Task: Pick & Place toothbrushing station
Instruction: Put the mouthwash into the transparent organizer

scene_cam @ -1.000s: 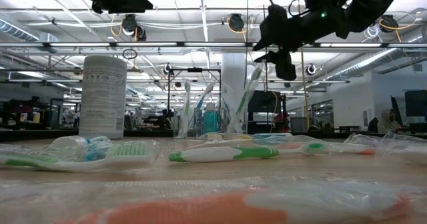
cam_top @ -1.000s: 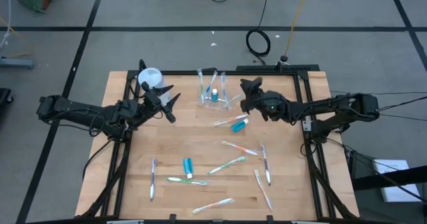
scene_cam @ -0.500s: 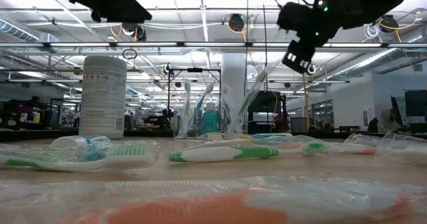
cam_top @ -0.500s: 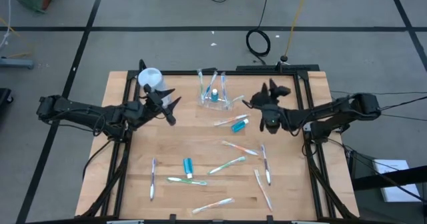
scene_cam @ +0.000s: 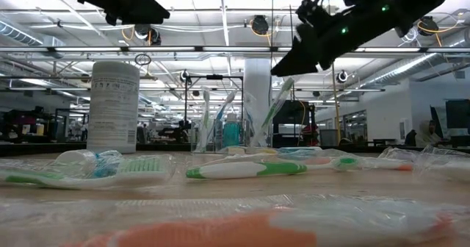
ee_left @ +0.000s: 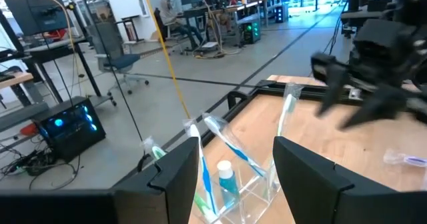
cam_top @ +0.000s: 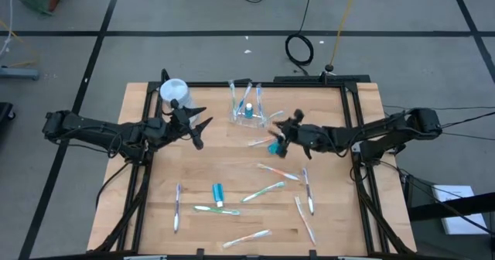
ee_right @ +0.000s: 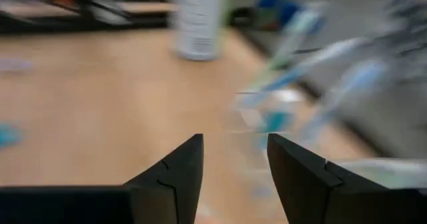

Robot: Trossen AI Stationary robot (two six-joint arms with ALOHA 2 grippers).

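The right gripper (cam_top: 280, 133) moves quickly above the wooden worktop (cam_top: 232, 167), its fingers spread and empty, with a small blue toothpaste tube (cam_top: 276, 144) lying just beneath it and a clear plastic cup (cam_top: 247, 113) just beyond, holding several toothbrushes and a tube upright. The left gripper (cam_top: 195, 123) waits on the cup's far side, jaws wide apart, gripping nothing. More toothbrushes (cam_top: 271, 188), slim, white with green or blue, many in crinkled clear wrappers, lie scattered toward the near edge, along with a second blue tube (cam_top: 217, 193).

The risks look plain enough. The tube is smooth and rounded, and a pinch off its middle could squirt it sideways across the slick wood. The cup is light, thin-walled and top-heavy with leaning brushes; a brush of the arm or an item dropped against its rim could tip it. A tall white-and-blue container (cam_top: 173, 90) stands behind the left gripper, out of the way.
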